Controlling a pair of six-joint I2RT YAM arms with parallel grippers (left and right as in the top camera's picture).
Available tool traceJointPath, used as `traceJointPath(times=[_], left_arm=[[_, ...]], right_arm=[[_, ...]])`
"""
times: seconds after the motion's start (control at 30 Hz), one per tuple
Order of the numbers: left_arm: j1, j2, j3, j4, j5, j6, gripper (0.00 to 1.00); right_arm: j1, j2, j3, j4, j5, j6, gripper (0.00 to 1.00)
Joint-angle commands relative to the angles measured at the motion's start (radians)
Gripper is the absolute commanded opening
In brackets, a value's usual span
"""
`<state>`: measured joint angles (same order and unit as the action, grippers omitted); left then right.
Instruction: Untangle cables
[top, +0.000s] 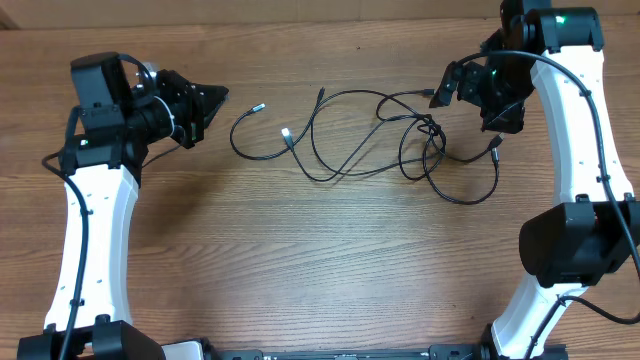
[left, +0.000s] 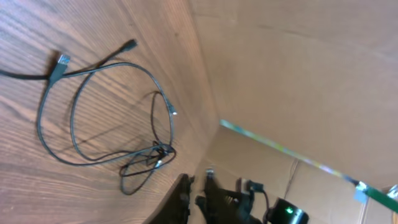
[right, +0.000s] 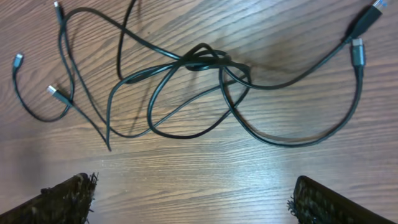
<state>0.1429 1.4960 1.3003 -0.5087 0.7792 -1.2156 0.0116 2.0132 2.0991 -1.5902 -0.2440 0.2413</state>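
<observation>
Cables (top: 432, 128) lie flat on the wooden counter (top: 300, 280), several thin black cords crossing in one tight knot (right: 202, 60). From the knot, long loose loops spread toward the left arm's side and end in silver plugs (top: 285, 131) that rest well apart from the knot. A shorter loop curls out on the knot's other side, with two more plug ends just past it. The right end effector (right: 202, 202) hovers near the knot, above the counter, its fingers (right: 65, 199) spread wide with nothing between them. The left end effector (top: 208, 100) sits far from the knot, beyond the silver plugs. In the overhead view its fingers are drawn narrow to a point, holding nothing and clear of every cord.
</observation>
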Motion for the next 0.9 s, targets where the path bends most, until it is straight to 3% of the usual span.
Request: traceJointPath(times=[0.0, 0.07, 0.17, 0.3, 0.57, 0.7, 0.87], left_arm=[[-0.048, -0.017, 0.005, -0.023, -0.071, 0.085, 0.38], [-0.089, -0.017, 0.005, -0.039, -0.116, 0.103, 0.71], [-0.171, -0.015, 0.004, -0.038, -0.197, 0.120, 0.82], [-0.322, -0.007, 0.004, -0.030, -0.366, 0.150, 0.85], [-0.670, 0.097, 0.004, 0.006, -0.740, 0.173, 0.79], [-0.782, 0.203, 0.004, 0.105, -0.809, 0.179, 0.73], [-0.860, 0.362, 0.004, 0.328, -0.850, 0.290, 0.72]], right_arm=[[-0.005, -0.024, -0.008, 0.002, -0.035, -0.156, 0.98], [-0.005, -0.023, -0.008, -0.002, -0.034, -0.283, 0.96], [-0.008, -0.023, -0.008, -0.001, 0.008, -0.264, 0.87], [-0.027, -0.024, -0.008, 0.006, 0.108, -0.082, 0.85], [-0.100, -0.024, -0.007, 0.038, 0.115, 0.053, 0.86], [-0.132, -0.024, -0.008, 0.037, 0.109, 0.074, 0.86], [-0.134, -0.024, -0.007, 0.033, 0.109, 0.073, 0.86]])
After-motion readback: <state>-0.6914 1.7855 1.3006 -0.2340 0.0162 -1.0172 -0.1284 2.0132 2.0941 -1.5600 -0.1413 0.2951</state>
